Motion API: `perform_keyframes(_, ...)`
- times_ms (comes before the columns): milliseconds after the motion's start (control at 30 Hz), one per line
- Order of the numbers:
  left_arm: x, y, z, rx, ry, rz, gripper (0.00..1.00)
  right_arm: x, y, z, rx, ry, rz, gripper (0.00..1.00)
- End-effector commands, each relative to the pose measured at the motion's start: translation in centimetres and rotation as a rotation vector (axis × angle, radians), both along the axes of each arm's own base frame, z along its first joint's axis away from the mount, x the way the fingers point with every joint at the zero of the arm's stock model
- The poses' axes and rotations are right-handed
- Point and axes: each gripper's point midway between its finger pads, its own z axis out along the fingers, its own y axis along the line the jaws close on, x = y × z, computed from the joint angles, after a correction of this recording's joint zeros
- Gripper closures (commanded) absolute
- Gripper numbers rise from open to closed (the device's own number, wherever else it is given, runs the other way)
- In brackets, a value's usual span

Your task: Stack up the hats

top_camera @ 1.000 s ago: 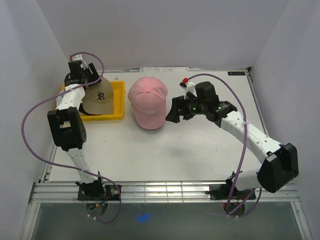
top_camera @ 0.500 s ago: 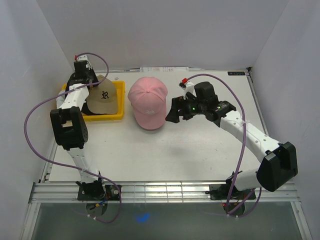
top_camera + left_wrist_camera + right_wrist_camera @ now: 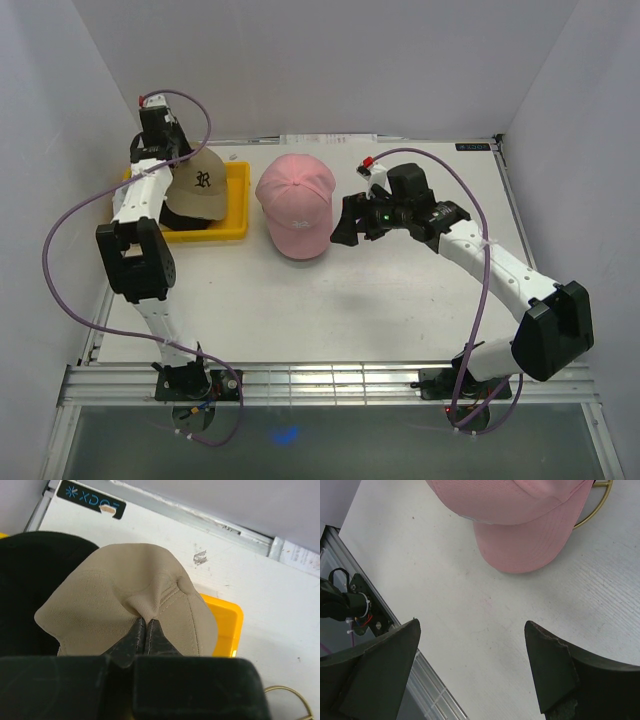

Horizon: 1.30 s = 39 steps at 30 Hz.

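The tan hat bears a dark embroidered letter, and a black hat lies beneath it. The pink hat carries a small white logo. The tray is yellow, the surface white.

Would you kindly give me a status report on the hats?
Left gripper shut on tan hat at yellow tray. Right gripper open beside pink hat. Nothing in the way.

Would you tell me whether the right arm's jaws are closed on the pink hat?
No, in the right wrist view the jaws stand wide open above the table, and the pink hat sits untouched beyond them.
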Motion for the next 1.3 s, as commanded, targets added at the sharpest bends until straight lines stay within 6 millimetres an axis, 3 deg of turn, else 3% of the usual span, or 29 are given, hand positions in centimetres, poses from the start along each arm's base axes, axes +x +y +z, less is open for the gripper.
perform_keyframes(0, -0.9, -0.5, 10.3, -0.010, -0.200, -0.004, 1.00, 0.9, 0.7, 3.1, 0.056, -0.068, 0.010, 0.10)
perform_keyframes(133, -1.5, -1.1, 14.1, -0.039, -0.266, -0.014, 1.00, 0.8, 0.9, 3.3, 0.065, -0.059, 0.011, 0.10)
perform_keyframes(400, -3.6, -2.0, 19.4, -0.099, -0.364, -0.011, 1.00, 0.9, 0.8, 4.1, 0.074, -0.064, -0.001, 0.10)
perform_keyframes(633, -5.8, -4.6, 23.9, -0.249, -0.452, -0.077, 1.00, 0.9, 1.0, 5.9, 0.104, -0.071, -0.012, 0.10)
perform_keyframes(900, -8.6, -7.4, 26.7, -0.458, -0.510, -0.126, 1.00, 0.7, 1.8, 8.2, 0.176, -0.053, -0.011, 0.10)
perform_keyframes(1267, -12.3, -11.9, 28.0, -0.657, -0.549, -0.178, 1.00, 0.4, 4.0, 11.8, 0.399, 0.031, -0.004, 0.10)
